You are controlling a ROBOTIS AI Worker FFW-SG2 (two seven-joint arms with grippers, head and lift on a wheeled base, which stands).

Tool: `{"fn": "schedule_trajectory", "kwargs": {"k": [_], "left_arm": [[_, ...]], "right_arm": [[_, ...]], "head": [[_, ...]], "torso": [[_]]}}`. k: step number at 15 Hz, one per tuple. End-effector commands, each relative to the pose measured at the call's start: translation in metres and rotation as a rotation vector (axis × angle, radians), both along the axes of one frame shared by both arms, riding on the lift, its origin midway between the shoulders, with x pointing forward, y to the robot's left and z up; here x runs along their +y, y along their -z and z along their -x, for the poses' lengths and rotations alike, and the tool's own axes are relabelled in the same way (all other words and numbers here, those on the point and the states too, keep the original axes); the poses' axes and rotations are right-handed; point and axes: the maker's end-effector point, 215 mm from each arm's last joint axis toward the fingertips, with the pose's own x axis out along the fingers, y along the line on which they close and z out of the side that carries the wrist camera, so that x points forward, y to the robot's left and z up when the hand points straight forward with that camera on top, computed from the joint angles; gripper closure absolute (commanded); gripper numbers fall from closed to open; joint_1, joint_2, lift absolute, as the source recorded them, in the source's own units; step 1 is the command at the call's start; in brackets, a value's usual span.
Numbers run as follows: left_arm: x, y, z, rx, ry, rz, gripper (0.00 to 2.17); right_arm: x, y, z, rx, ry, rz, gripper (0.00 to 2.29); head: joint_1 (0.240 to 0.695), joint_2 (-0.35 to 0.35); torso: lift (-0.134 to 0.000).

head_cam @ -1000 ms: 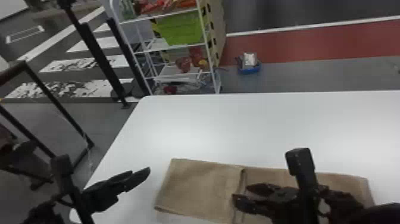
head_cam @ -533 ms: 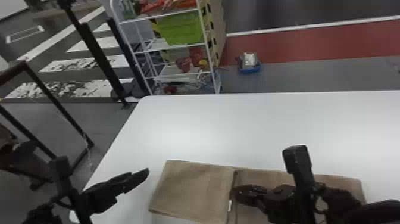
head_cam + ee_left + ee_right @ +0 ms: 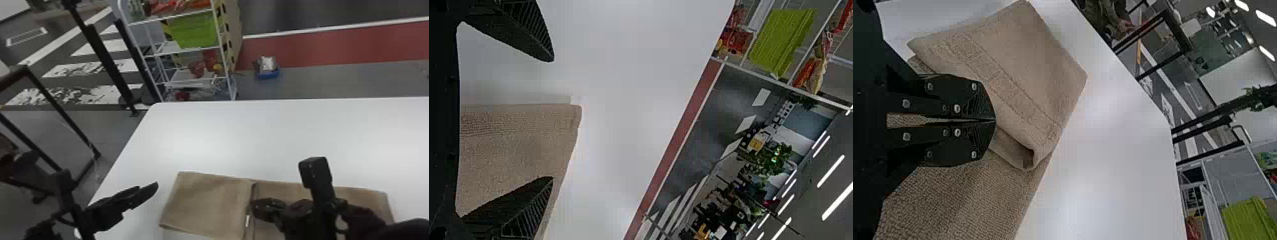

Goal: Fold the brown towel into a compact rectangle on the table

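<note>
Black fingers pressed together, the right gripper [image 3: 254,206] sits low over the brown towel [image 3: 367,197], its tips at the free edge of a folded-over flap [image 3: 207,201]. From the right wrist view, the two fingers meet at their ends; whether any thin bit of cloth is caught between the tips cannot be told.

The towel lies on a white table [image 3: 287,137], close to the robot and stretching across in front of it. Its left part is doubled back over itself, the edge of the flap running near the towel's middle, where a small white tag [image 3: 247,221] shows beside the tips. On the right, the cloth extends out behind the right arm. At one end of the fold, a loose, rounded opening shows between the layers.

Across the tabletop, the left gripper [image 3: 148,189] hangs over the white surface near the towel's left end, fingers spread wide, nothing between them.

Beyond the table's far edge stand a white wire rack [image 3: 182,52] and its bright green bin [image 3: 196,30]. Farther right, a blue tray [image 3: 268,74] rests on the gray floor, beside a dark red strip [image 3: 335,48].
</note>
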Motion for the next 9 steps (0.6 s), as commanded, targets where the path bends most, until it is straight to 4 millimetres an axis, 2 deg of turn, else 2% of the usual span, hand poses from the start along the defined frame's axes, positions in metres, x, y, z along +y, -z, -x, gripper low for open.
{"fn": "schedule_trajectory", "kwargs": {"k": [1,2,3,4,6,9], "left_arm": [[0.002,0.001,0.001,0.005,0.001,-0.002,0.03],[0.0,0.002,0.0,0.005,0.006,-0.004,0.03],[-0.004,0.003,-0.001,0.008,0.013,0.001,0.03],[-0.007,0.003,-0.002,0.006,0.02,0.003,0.03],[-0.007,0.004,-0.002,0.009,0.023,-0.001,0.03],[-0.007,0.003,-0.002,0.007,0.026,0.0,0.03]], "right_arm": [[0.022,-0.049,0.005,-0.245,0.056,-0.017,0.43],[0.025,-0.064,-0.003,-0.302,0.092,-0.026,0.43],[0.021,-0.067,-0.011,-0.333,0.136,-0.012,0.43],[0.016,-0.063,-0.016,-0.333,0.17,0.011,0.43],[0.007,-0.044,-0.013,-0.293,0.229,0.092,0.43],[0.008,-0.038,-0.008,-0.281,0.275,0.145,0.43]], "head": [[0.695,0.35],[0.695,0.35],[0.695,0.35],[0.695,0.35],[0.695,0.35],[0.695,0.35]], "torso": [[-0.124],[-0.124],[-0.124],[-0.124],[-0.124],[-0.124]]}}
